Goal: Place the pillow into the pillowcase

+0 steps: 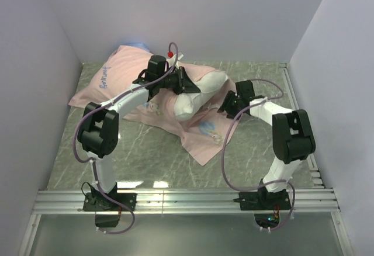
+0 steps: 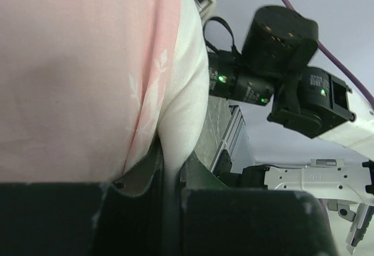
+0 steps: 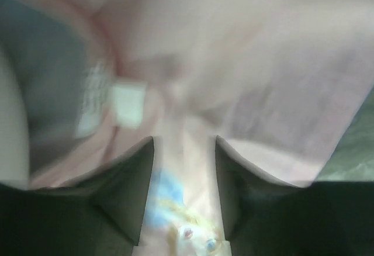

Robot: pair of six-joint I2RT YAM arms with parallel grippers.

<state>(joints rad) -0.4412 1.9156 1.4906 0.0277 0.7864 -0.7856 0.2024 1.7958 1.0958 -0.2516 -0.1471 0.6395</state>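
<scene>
White pillow [image 2: 184, 92] pinched in left gripper [image 2: 166, 177], partly inside pink pillowcase [image 2: 76, 75]; right gripper [image 3: 184, 168] agape, holding nothing

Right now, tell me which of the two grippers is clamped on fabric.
The left gripper: its jaws pinch the white pillow beside the pink pillowcase. The right gripper has its jaws apart, gripping nothing.

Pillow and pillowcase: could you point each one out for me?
pillow [image 1: 207, 86]: overhead view, on its bare white end.
pillowcase [image 1: 117, 70]: overhead view, on its pink far-left part.
</scene>
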